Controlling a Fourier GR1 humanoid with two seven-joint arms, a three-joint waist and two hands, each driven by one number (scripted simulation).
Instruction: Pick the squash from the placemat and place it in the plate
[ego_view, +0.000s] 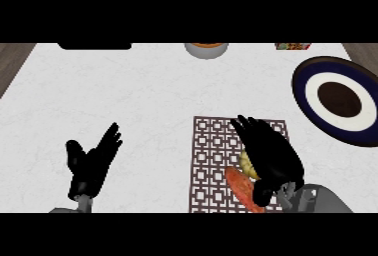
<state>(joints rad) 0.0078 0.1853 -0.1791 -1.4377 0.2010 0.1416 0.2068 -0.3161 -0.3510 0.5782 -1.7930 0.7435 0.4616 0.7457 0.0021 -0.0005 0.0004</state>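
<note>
The squash (243, 186), yellow with a separate orange-red item beside it, lies on the brown lattice placemat (210, 160) in the lower middle of the head view. My right hand (269, 152) lies over it with fingers stretched out, covering its right side; only its left edge shows. The plate (310, 90), dark blue rim, white ring, brown centre, sits at the right edge of the counter, apart from the hand. At the lower left my left hand (92, 160) rests open, fingers up, on the white counter.
A grey bowl (207, 49) with something orange in it stands at the counter's far edge. A black object (94, 46) is at the far left and a small colourful item (292, 46) at the far right. White counter lies between placemat and plate.
</note>
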